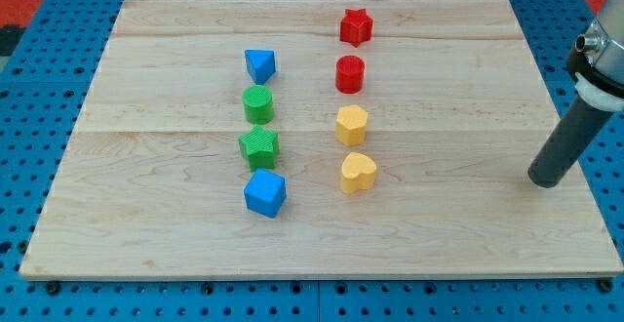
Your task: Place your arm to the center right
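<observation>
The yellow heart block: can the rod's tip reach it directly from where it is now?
Probably yes. My tip sits near the board's right edge, and only bare wood lies between it and the yellow heart block.

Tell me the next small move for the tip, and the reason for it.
Probably only a slight nudge toward the view's top, if any. My tip already rests near the board's right edge, a little below mid-height, well to the right of the yellow heart block and the yellow hexagon block. Nothing lies between it and that spot, so a short slide should suffice.
</observation>
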Available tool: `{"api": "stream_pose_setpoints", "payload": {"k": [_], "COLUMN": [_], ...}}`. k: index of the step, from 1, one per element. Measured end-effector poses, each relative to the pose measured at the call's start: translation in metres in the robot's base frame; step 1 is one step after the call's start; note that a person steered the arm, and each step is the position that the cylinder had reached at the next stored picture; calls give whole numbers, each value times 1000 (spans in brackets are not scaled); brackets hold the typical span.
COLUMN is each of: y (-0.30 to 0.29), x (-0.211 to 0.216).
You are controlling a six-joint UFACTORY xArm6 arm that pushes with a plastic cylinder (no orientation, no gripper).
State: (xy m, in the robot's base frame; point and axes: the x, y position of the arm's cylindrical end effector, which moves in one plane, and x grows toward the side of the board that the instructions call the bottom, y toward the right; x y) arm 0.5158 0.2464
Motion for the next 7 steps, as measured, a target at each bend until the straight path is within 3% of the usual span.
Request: {"api": "stream_pose_setpoints", "payload": {"k": [5,7], "y": [5,5], "x": [0,41]}}
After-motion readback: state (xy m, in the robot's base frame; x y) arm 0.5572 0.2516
